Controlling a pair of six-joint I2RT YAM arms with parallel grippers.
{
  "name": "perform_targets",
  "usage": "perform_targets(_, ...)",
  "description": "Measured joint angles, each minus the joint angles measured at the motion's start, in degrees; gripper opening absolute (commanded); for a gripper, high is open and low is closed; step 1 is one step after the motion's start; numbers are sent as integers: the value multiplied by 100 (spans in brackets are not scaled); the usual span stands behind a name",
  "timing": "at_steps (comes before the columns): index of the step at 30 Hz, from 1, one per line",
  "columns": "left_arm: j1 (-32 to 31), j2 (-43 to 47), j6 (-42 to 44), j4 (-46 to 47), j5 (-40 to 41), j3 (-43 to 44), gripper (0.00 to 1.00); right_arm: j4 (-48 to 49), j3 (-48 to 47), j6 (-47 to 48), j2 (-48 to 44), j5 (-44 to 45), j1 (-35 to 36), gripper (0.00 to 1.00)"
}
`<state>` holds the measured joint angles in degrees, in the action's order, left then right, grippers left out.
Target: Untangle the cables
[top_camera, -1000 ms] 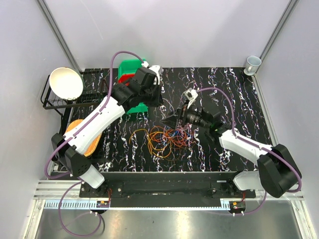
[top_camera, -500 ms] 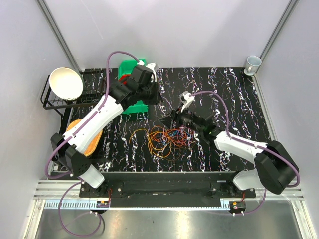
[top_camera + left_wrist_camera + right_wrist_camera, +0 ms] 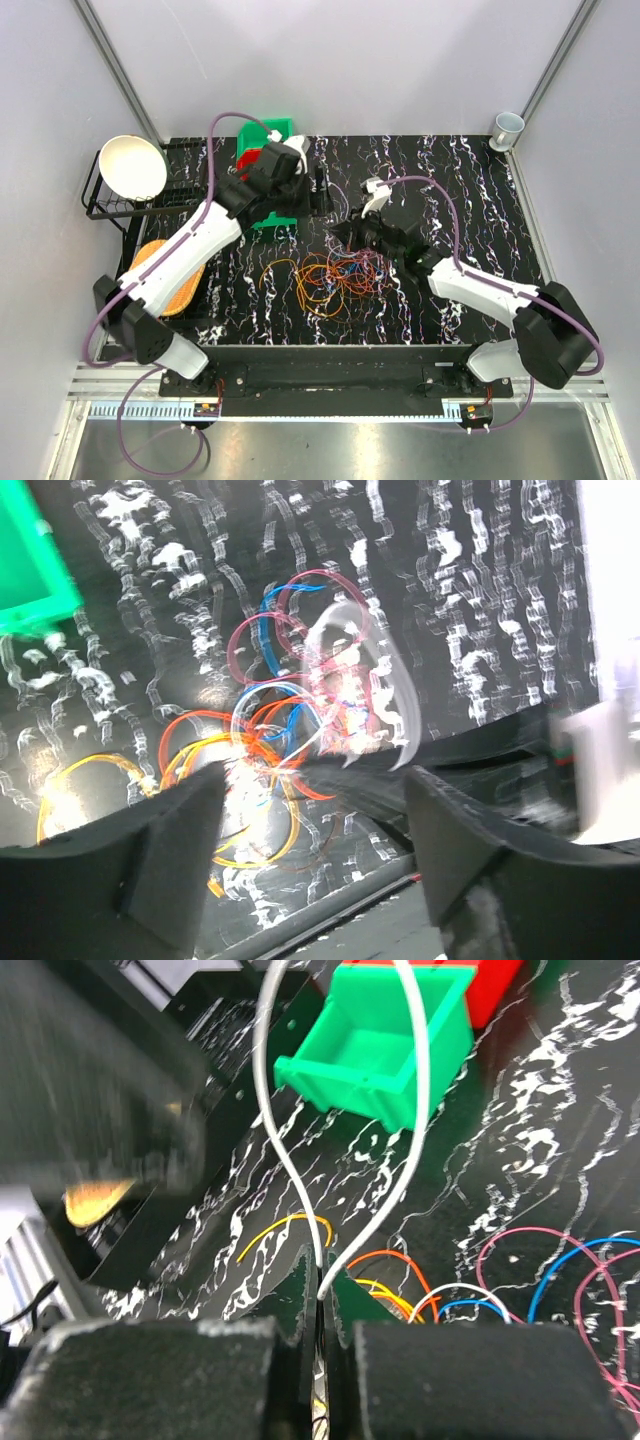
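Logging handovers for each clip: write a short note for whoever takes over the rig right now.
Left gripper: open, holding nothing, raised near the green bin.
Right gripper: shut on a white cable, whose loop rises from the fingers.
Cables: one tangled pile mid-table, nearer the bin than the arm bases.
Done: one white loop gripped; nothing visibly separated.
Left: draw that loop free, then work through the rest.

My overhead camera looks down on the table [image 3: 480, 200] from six o'clock (far off). Both wrist cameras look from close, sharing the cables [image 3: 270, 725] and green bin [image 3: 385, 1045].
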<state>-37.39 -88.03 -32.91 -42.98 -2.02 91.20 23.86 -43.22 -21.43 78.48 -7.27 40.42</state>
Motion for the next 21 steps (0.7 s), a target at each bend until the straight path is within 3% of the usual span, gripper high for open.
perform_targets(7,4,1593,256,612,632,-1690,81,-1086,-859,-146,-205,551,0,0)
perform_targets(13,-2,2970,442,1746,625,-3141,81,-1847,-1661,-459,-205,743,-33,0)
perform_targets(19,-688,2898,748,2498,741,-3486,83,-2256,-1928,-691,-114,509,-52,0)
perform_targets(21,-984,2745,890,2710,828,-3486,88,-2424,-1963,-717,-81,424,-52,0)
